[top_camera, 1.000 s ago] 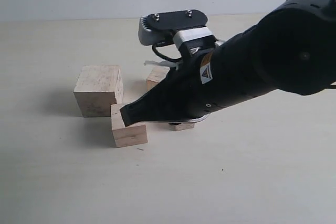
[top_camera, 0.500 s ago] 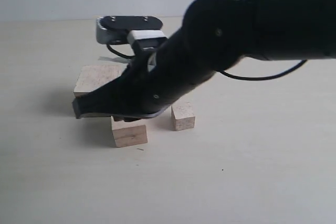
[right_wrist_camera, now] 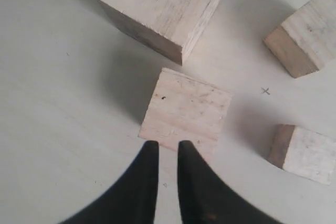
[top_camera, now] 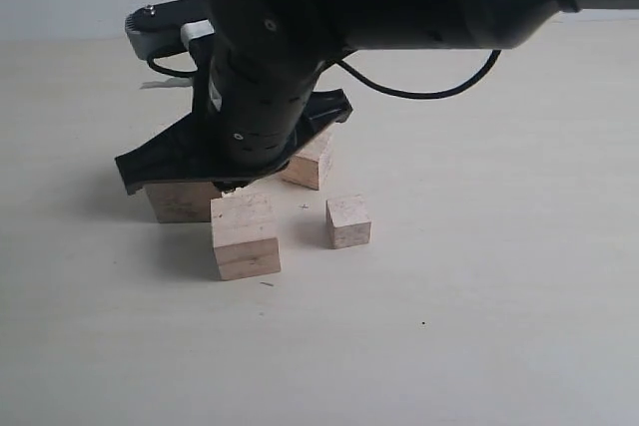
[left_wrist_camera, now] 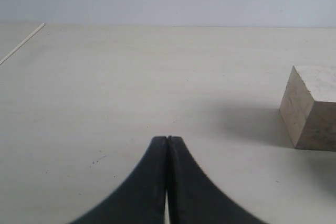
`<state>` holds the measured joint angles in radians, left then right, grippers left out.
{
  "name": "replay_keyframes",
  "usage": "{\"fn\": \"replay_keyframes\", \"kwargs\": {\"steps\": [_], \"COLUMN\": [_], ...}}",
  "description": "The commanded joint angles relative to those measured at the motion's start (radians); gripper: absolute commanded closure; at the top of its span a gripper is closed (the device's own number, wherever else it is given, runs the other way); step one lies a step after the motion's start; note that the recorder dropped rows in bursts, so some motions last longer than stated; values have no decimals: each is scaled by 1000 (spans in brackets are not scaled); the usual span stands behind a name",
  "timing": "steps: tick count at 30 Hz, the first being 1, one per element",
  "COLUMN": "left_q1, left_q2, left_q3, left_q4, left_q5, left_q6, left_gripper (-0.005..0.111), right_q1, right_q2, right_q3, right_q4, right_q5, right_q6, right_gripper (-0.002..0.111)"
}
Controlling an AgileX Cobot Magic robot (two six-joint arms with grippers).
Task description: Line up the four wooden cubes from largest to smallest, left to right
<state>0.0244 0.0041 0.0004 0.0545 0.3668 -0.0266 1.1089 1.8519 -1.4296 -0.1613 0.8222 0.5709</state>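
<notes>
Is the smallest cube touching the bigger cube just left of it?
Apart. The exterior view shows bare table between the smallest cube and the bigger cube; the right wrist view shows the same gap.

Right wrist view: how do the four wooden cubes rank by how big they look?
1. Big cube, partly out of frame.
2. Medium cube, nearest the right gripper.
3. Smaller cube, at the frame edge.
4. Smallest cube.
Last two look close, so unsure.

The pale worktop carries 4 wooden cubes. The largest cube sits leftmost, the mid-sized cube just beside it, and the smallest cube to the right. The fourth cube lies behind, seemingly flat, though partly hidden.
</notes>
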Motion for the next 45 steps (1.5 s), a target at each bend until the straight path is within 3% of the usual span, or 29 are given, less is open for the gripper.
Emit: {"fn": "replay_keyframes", "kwargs": {"steps": [1,5,7,16,30,36,40,45], "left_q1": [3,-3,-7,-13,-13,-13,-13,-13], "left_q2": [-4,-4,-4,-4,-4,-4,-4,-4], "left_q3": [0,0,0,0,0,0,0,0], "left_q4": [-8,-8,-8,-8,-8,-8,-8,-8], "left_q5": [-7,-7,-7,-7,-7,-7,-7,-7], "left_q6": [-8,-8,-8,-8,-8,-8,-8,-8], "left_gripper": [107,107,107,107,107,107,107,107], "right_q1": [2,2,2,2,0,0,0,0], "right_q2": [11,47,68,150,212,237,233,203], "right_q3": [-8,-8,-8,-8,-8,-8,-8,-12], "right_q4": [-17,-7,-10,-134,-147,-84,-85,-79], "right_q5": [-16,-43,-57,-77,-94,-97,-95,-88], "right_q6": [4,4,8,194,241,243,229,32], "right_gripper": [66,30,22,22,22,35,64,106]}}
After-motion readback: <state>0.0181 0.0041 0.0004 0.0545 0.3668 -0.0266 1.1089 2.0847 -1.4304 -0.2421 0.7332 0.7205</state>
